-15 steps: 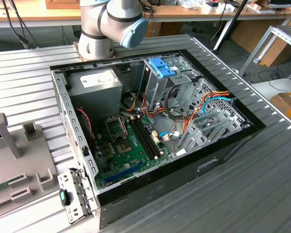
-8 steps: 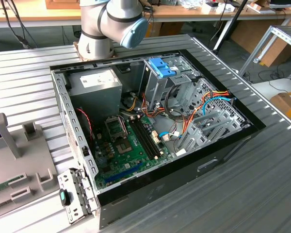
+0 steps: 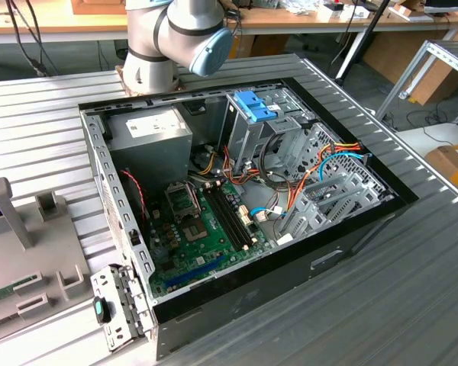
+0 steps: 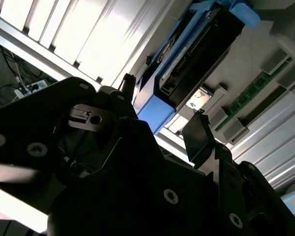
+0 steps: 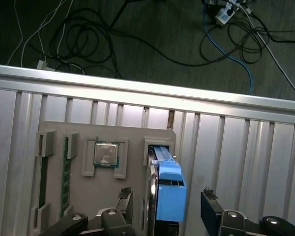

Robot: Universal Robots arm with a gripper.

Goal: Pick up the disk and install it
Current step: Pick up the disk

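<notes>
Tool spread wide, straddling the disk.

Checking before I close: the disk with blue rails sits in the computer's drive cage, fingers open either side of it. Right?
No. In the first wrist view the disk stands in the grey holder, not in the drive cage. The fingers are open either side of it.

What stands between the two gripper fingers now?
The disk, standing on edge, lies between the fingers of the open gripper, apart from both, in the first wrist view.
</notes>
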